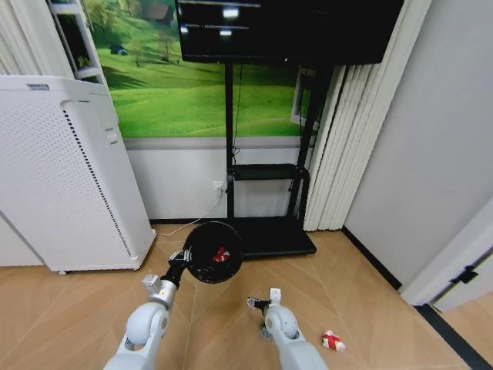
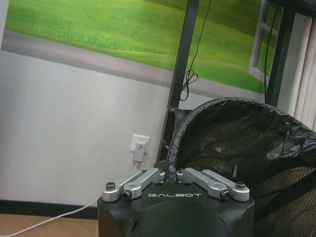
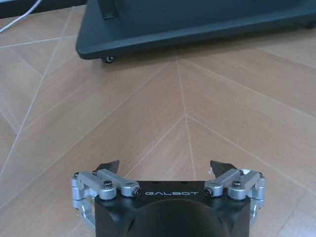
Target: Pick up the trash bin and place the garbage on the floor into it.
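The trash bin [image 1: 213, 252], black and round with mesh sides and a black liner, hangs above the floor in front of me, tilted so its mouth faces me. A red scrap [image 1: 222, 253] lies inside it. My left gripper [image 1: 179, 257] is shut on the bin's rim; in the left wrist view the left gripper [image 2: 171, 173] pinches the rim of the trash bin [image 2: 237, 148]. My right gripper [image 1: 263, 300] hovers low over bare wooden floor, open and holding nothing; in the right wrist view the right gripper [image 3: 164, 166] has its fingers spread. A red-and-white wrapper [image 1: 333, 341] lies on the floor to its right.
A tall white cabinet unit [image 1: 69, 169] stands at the left. The black TV stand base [image 1: 269, 235] sits just behind the bin, also the TV stand base [image 3: 197, 19]. A white cable [image 1: 189, 220] runs to a wall socket. Curtain and grey wall close off the right.
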### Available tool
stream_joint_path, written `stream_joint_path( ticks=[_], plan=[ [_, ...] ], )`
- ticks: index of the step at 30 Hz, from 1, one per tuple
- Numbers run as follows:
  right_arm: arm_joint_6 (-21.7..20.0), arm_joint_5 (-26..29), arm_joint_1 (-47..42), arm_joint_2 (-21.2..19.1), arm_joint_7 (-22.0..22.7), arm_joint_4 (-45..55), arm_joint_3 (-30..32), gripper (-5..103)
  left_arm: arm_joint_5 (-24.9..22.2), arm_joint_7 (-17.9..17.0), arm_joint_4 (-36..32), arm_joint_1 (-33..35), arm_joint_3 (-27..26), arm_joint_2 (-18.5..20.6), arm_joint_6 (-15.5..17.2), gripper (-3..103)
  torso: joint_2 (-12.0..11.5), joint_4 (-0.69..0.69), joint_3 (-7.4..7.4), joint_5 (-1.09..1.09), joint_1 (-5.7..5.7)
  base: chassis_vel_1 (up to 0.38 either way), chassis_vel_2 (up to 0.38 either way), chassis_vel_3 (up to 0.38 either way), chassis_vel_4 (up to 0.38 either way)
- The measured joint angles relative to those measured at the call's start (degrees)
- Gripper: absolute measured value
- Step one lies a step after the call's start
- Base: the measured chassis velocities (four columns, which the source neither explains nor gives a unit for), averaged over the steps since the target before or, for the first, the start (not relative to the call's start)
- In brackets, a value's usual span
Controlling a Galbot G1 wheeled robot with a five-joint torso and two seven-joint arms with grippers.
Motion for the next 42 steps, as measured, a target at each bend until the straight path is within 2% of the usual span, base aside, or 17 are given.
stream_joint_path(
  ticks=[1,2,3,4,5,6,7,8,9,10,11,12,14,23,40,42],
  plan=[
    [1.89,-1.31,0.02,-0.57,-3.16,-0.24,0.18,100,-0.03,0.13,0.0,0.04,-0.09,0.0,0.0,3,0.0,0.0,0.0,-0.01,0.0,0.0,0.0,0.0,0.0],
    [1.89,-1.31,0.02,-0.57,-3.16,-0.24,0.18,100,-0.03,0.13,0.0,0.04,-0.09,0.0,0.0,3,0.0,0.0,0.0,-0.01,0.0,0.0,0.0,0.0,0.0],
    [6.69,-3.15,-0.17,-1.08,-6.15,-0.29,0.5,100,-0.19,0.26,0.0,0.15,-0.37,0.0,0.0,3,0.0,0.0,0.0,-0.01,0.0,0.0,0.0,0.0,0.0],
    [8.37,-4.06,-0.27,-1.14,-6.79,-0.29,0.6,100,-0.22,0.29,0.0,0.17,-0.47,0.0,0.0,3,0.0,0.0,0.0,-0.01,0.0,0.0,0.0,0.0,0.0],
    [16.82,-10.23,-0.87,-0.94,-8.93,-0.26,1.26,100,-0.35,0.48,-0.01,0.28,-0.92,-0.03,0.0,3,0.0,0.0,0.0,-0.02,0.0,0.0,0.0,0.0,0.0],
    [19.37,-12.44,-1.06,-0.78,-9.22,-0.18,1.5,100,-0.38,0.57,-0.01,0.34,-1.05,-0.03,0.0,3,0.0,0.0,0.0,-0.01,0.0,0.0,0.0,0.0,0.0],
    [19.37,-12.44,-1.06,-0.78,-9.22,-0.18,1.5,100,-0.38,0.57,-0.01,0.34,-1.05,-0.03,0.0,3,0.0,0.0,0.0,-0.01,0.0,0.0,0.0,0.0,0.0],
    [27.5,-19.98,-1.64,-0.19,-9.49,0.34,2.26,100,-0.5,0.86,0.0,0.56,-1.38,-0.01,0.0,3,0.0,0.0,0.0,-0.02,0.0,0.0,0.0,0.0,0.0],
    [32.82,-25.55,-2.17,0.09,-9.6,1.16,2.92,100,-0.58,1.0,-0.01,0.73,-1.55,0.07,0.0,3,0.0,0.0,-0.01,-0.03,0.0,0.0,0.0,0.0,0.0],
    [35.62,-29.07,-2.63,0.25,-9.63,1.99,3.43,100,-0.63,1.05,0.0,0.86,-1.72,0.11,0.0,3,0.0,0.0,0.0,-0.02,0.0,0.0,0.0,0.0,0.0],
    [35.62,-29.07,-2.63,0.25,-9.63,1.99,3.43,100,-0.63,1.05,0.0,0.86,-1.72,0.11,0.0,3,0.0,0.0,0.0,-0.02,0.0,0.0,0.0,0.0,0.0],
    [38.38,-33.01,-3.21,0.3,-9.73,3.21,3.99,100,-0.66,1.13,-0.01,0.98,-1.87,0.13,0.0,3,0.0,0.0,-0.01,-0.03,0.0,0.0,0.0,0.0,0.0],
    [40.8,-37.67,-3.94,0.24,-9.9,4.68,4.43,100,-0.68,1.33,0.01,1.08,-1.93,0.17,-0.01,3,0.0,0.0,-0.01,-0.03,0.0,0.0,0.0,0.0,0.0],
    [40.5,-42.12,-5.37,0.17,-10.63,8.1,4.23,100,-0.95,1.5,0.06,1.07,-2.11,0.48,-0.09,3,0.0,0.0,-0.01,-0.03,0.0,0.0,0.0,0.0,0.0],
    [36.89,-41.78,-6.43,0.3,-9.48,10.29,2.88,100,-1.41,1.74,-0.45,1.42,-3.2,0.89,-0.16,3,0.0,0.01,-0.01,-0.03,0.0,0.05,0.047,-0.053,-0.05],
    [36.42,-39.57,-6.81,0.26,-9.43,10.77,2.52,100,-1.4,1.73,-0.59,1.56,-3.27,0.89,-0.17,3,0.0,0.01,-0.01,-0.04,0.0,0.0,0.0,0.0,0.0]
  ],
)
